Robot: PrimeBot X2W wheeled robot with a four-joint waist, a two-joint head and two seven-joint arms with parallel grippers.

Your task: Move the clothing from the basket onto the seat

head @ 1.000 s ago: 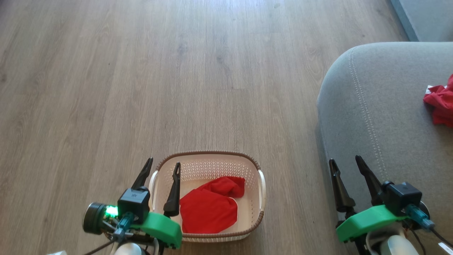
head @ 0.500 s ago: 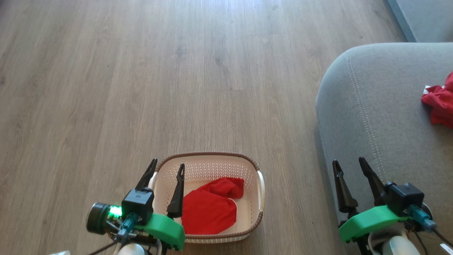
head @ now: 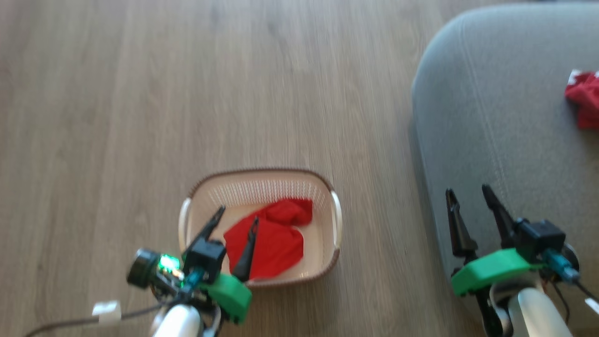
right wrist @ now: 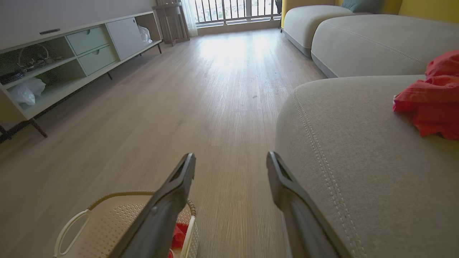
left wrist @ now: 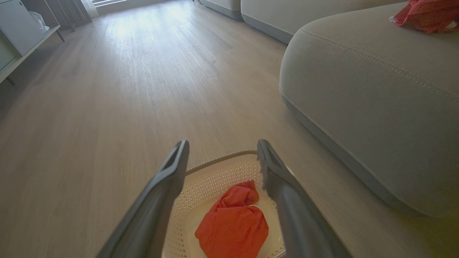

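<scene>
A cream basket [head: 325, 187] with a brown rim stands on the floor, and one red garment [head: 271, 238] lies crumpled inside it [left wrist: 233, 224]. My left gripper [head: 237, 213] hangs open above the basket's left half, its fingers over the garment's near edge without touching it. A second red garment [head: 582, 96] lies on the grey seat [head: 491, 117] at the far right [right wrist: 432, 100]. My right gripper [head: 467, 192] stands open over the seat's near left edge, holding nothing.
Wood floor surrounds the basket. A low white cabinet [right wrist: 71, 53] with shelves and drawers lines the far left wall. More grey cushions [right wrist: 376, 39] stand beyond the seat. A cable with a white tag [head: 106, 312] trails from my left arm.
The head camera has tilted, shifting the whole picture up. My left gripper has moved right and down, from the basket's left rim to over the garment. The right gripper has shifted slightly.
</scene>
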